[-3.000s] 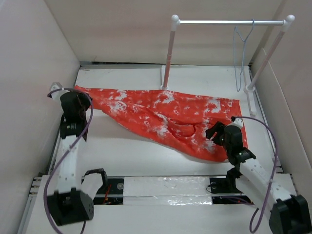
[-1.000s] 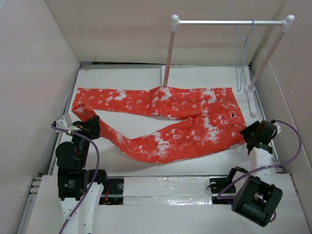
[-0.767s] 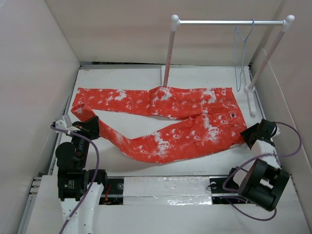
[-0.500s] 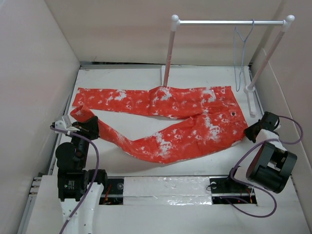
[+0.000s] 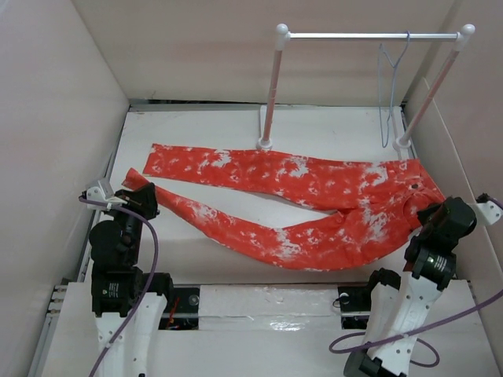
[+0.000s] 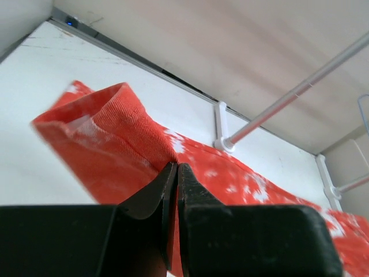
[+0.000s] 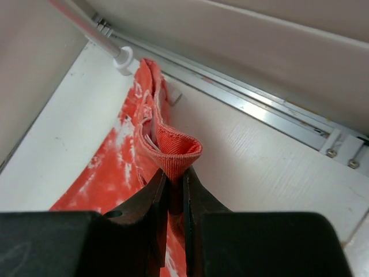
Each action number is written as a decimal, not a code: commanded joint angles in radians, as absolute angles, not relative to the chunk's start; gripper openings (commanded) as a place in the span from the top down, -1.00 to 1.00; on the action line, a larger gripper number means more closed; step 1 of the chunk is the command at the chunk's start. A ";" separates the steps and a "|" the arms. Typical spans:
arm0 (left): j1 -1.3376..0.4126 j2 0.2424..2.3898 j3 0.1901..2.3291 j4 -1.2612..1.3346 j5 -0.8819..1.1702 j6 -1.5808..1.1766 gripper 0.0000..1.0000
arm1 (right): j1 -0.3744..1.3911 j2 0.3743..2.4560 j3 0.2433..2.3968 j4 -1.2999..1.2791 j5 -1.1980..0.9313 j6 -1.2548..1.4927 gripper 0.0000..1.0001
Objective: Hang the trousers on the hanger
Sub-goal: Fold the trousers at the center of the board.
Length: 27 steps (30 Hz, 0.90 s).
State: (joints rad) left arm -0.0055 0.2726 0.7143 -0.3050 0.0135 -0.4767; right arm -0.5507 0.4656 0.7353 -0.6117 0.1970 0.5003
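The orange-red trousers [image 5: 314, 181] lie stretched across the table, legs pointing left and waist at the right. My left gripper [image 5: 145, 203] is shut on the cuff of the near leg; in the left wrist view the fabric [image 6: 115, 133] bunches just beyond the closed fingertips [image 6: 174, 168]. At the right edge of the table, my right gripper [image 5: 437, 214] is shut on a folded loop of the waist [image 7: 173, 147], pinched between its fingers [image 7: 171, 178]. The pale blue wire hanger [image 5: 391, 94] hangs empty from the right end of the rail, apart from both grippers.
A white two-post rail stand [image 5: 271, 86] rises at the back of the table, its bar [image 5: 354, 35] well above the trousers. Its right post foot [image 5: 402, 143] stands close to the waist. Walls enclose the table on the left, back and right.
My right gripper closed on the waist and pulled it right toward the wall, straightening both legs. The far leg's cuff slid right. My left gripper kept its hold and moved across and slightly up.
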 commanded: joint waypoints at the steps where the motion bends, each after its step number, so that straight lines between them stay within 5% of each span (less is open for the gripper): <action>1: -0.011 0.294 0.770 -0.253 -0.095 -0.472 1.00 | -0.560 0.419 0.802 -0.745 0.293 0.496 0.83; 11: 0.000 0.451 0.756 -0.192 -0.294 -0.578 1.00 | -0.424 0.457 0.916 -0.760 0.514 0.381 0.80; 18: 0.029 0.788 0.752 -0.135 -0.311 -0.828 1.00 | -0.423 0.782 0.882 -0.565 0.379 0.466 0.84; 27: 0.106 1.232 1.026 -0.316 -0.656 -0.784 1.00 | -0.362 1.146 1.091 -0.568 0.359 0.506 0.92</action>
